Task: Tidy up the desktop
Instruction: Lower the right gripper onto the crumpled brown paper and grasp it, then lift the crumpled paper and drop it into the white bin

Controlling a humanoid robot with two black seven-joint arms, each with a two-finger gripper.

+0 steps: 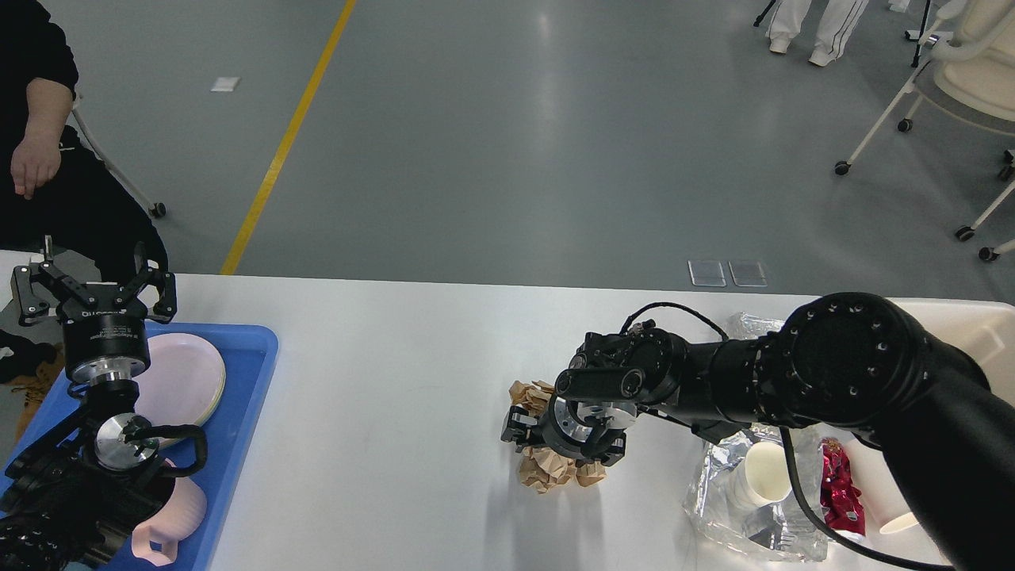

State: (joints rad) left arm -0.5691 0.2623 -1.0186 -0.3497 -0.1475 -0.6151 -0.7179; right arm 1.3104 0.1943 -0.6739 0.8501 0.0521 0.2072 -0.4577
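The white desktop (412, 396) fills the lower half of the head view. A crumpled brown paper wad (547, 469) lies near its middle. My right gripper (561, 438) points down right over the wad, its two fingers closed on the paper. My left gripper (93, 287) is open and empty, held up above the blue tray (250, 373) at the left.
The blue tray holds stacked pink plates (186, 377) and a pink mug (178, 519). At the right lie crinkled silver foil (718, 496), white paper cups (767, 472), a red wrapper (840, 488) and a cream bin (979, 325). A person (40, 151) sits at the far left.
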